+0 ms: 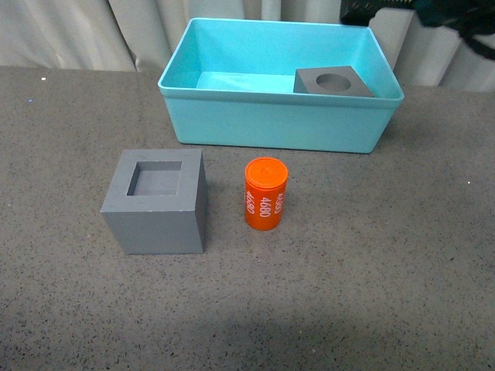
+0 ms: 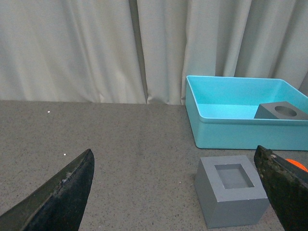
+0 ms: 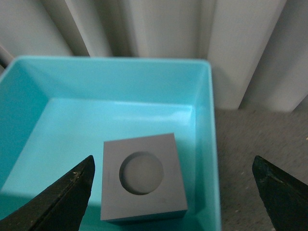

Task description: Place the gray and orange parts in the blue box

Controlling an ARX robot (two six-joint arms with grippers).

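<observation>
Round-recess cube [image 1: 333, 82] near right wall of blue box [image 1: 278, 127], floor leftward bare

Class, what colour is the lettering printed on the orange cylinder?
White, reading "4680" on the orange cylinder; the front view shows it best.

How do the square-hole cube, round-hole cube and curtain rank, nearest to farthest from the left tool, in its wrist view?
1. Square-hole cube, on the table by the left tool.
2. Round-hole cube, inside the blue box.
3. Curtain, behind everything.

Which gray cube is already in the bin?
The matte gray cube with the round recess; the square-recess gray cube sits outside the turquoise plastic bin.
</observation>
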